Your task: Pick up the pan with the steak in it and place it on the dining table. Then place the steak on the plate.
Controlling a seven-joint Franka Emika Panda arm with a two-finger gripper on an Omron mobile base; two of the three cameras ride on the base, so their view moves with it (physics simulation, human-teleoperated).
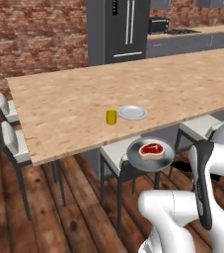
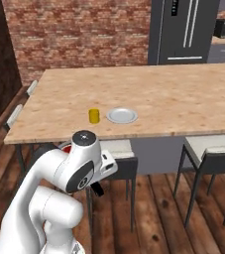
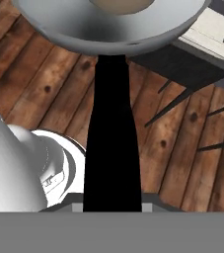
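I am carrying the pan (image 1: 150, 154) by its black handle (image 3: 111, 148), jaws clamped on it, with the steak (image 1: 150, 148) lying inside; it is hanging above a stool, just short of the counter (image 1: 84, 108) edge. The plate (image 1: 131, 112) is waiting at the pan's 12 o'clock, a yellow cup (image 1: 111, 117) just beside it. Setting down and moving the steak are both pending. I am seeing no readable writing.

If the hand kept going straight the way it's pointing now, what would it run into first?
The hand is shut on the pan's black handle, pointing along it. Straight ahead lies the pan bowl itself. Beyond that, probably the stool or dining table edge, though depth is unclear.
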